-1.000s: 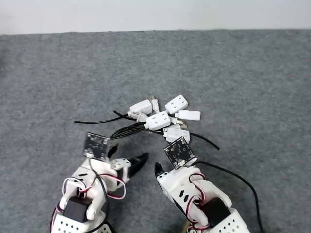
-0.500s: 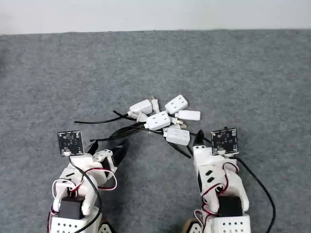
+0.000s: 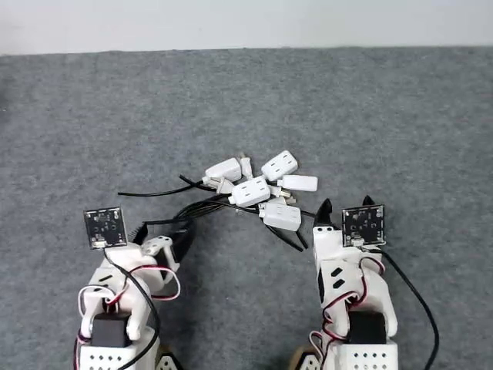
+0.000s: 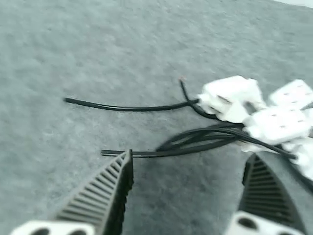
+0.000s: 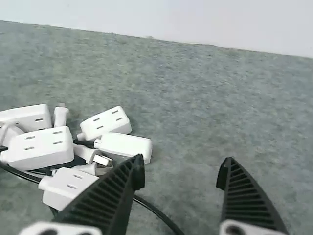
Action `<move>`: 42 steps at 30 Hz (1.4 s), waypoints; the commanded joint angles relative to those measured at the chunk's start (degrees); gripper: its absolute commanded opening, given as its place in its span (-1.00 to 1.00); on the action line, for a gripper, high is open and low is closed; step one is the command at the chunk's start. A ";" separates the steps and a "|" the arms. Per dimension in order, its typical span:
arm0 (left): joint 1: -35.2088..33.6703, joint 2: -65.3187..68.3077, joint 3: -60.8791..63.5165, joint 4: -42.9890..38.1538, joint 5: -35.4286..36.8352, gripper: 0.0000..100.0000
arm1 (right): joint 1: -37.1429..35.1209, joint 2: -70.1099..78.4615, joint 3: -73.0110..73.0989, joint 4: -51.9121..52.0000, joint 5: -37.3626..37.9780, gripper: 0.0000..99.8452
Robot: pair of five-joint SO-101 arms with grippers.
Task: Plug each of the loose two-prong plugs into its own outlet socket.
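Note:
A tangle of white parts lies mid-table: outlet sockets [image 3: 250, 190] [image 3: 279, 165] [image 3: 283, 216], a socket block [image 3: 225, 169] and a loose plug [image 3: 299, 183], tied by black cords [image 3: 199, 208]. My left gripper [image 3: 160, 231] sits near and to the left of the pile, open over the cords [image 4: 195, 142], holding nothing [image 4: 190, 159]. My right gripper [image 3: 344, 205] is just right of the pile, open and empty [image 5: 183, 161]. In the right wrist view two-slot sockets [image 5: 41, 146] [image 5: 105, 123] and the plug [image 5: 124, 144] lie off to one side of its fingers.
Grey carpet [image 3: 385, 116] covers the table, with a pale wall along the far edge [image 3: 246, 23]. A loose black cord end [image 3: 150, 193] trails left of the pile. The right arm's own black cable [image 3: 416, 301] runs along its right side.
Both arms have swung outward from the middle: the left gripper moved left, the right gripper moved right and forward beside the pile. Plugs and sockets have not moved.

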 commanded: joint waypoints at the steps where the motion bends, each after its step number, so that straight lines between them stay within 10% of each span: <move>1: -5.01 -0.53 -0.92 -3.34 -7.74 -0.32 | 1.89 -0.66 -0.18 -1.45 4.66 -0.52; 7: -10.37 -0.44 -0.92 -4.92 -14.95 -0.32 | 2.33 -0.66 0.44 -1.19 19.52 -0.52; 19: -10.37 -0.53 -0.92 -0.18 -20.31 -0.32 | -11.74 -0.57 0.97 11.38 20.75 -0.52; 28: -10.81 -0.44 -0.92 3.96 -27.60 -0.32 | -13.14 -0.48 0.97 15.16 35.87 -0.52; 42: -10.81 -0.44 -0.92 3.69 -27.34 -0.32 | -13.05 -0.57 0.97 16.22 31.21 -0.52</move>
